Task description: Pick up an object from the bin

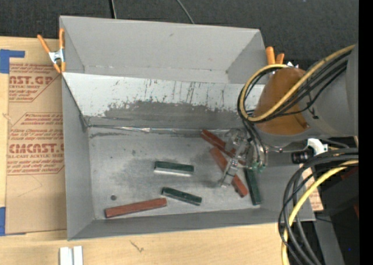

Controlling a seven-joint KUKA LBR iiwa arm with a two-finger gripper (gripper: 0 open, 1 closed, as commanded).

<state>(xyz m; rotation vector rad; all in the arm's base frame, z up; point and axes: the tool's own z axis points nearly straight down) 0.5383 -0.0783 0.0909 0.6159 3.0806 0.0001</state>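
Note:
My gripper point(232, 168) is low in the right part of the bin, among a small cluster of bars. A red-brown bar point(211, 138) lies just up and left of it, and a second red-brown bar point(220, 156) sits right beside it. A third red-brown piece point(239, 186) lies directly below the gripper. A dark green bar point(253, 187) rests along the bin's right wall, next to that piece. Whether anything is gripped is hidden by the gripper body.
Further left on the bin floor lie a green bar with a pale top point(173, 168), a dark green bar point(181, 196) and a long red-brown bar point(135, 207) near the front wall. The arm with its orange cover and cables overhangs the right rim.

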